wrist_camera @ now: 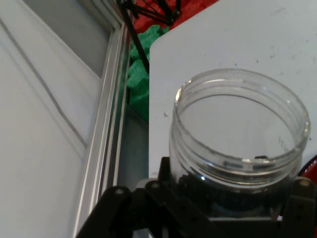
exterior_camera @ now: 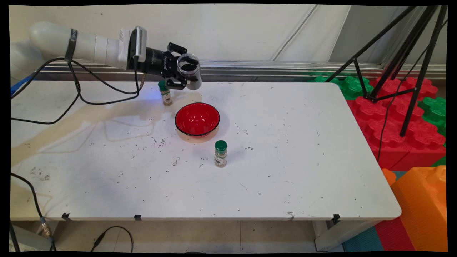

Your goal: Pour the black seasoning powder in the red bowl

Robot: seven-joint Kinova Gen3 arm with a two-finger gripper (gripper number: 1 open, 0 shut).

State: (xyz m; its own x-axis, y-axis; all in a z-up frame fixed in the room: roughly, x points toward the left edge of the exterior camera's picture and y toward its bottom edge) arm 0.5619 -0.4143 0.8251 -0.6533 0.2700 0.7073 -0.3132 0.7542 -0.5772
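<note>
My gripper (exterior_camera: 182, 75) is shut on a clear plastic jar (exterior_camera: 189, 70), held roughly upright in the air above the table's far part. Its open mouth faces the camera in the main view, and dark grains lie inside. In the hand view the jar (wrist_camera: 237, 134) fills the lower right, its rim up, with dark grains near its bottom. A red bowl (exterior_camera: 197, 119) stands on the table just below and in front of the jar. A small spice bottle with a green cap (exterior_camera: 165, 93) stands under the gripper, to the bowl's far left.
A second green-capped spice bottle (exterior_camera: 220, 154) stands in front of the bowl. Dark grains are scattered over the white table (exterior_camera: 285, 171). Black cables (exterior_camera: 75, 89) hang from the arm. A black tripod (exterior_camera: 403, 64) and red, green and orange foam blocks (exterior_camera: 400, 117) stand to the right.
</note>
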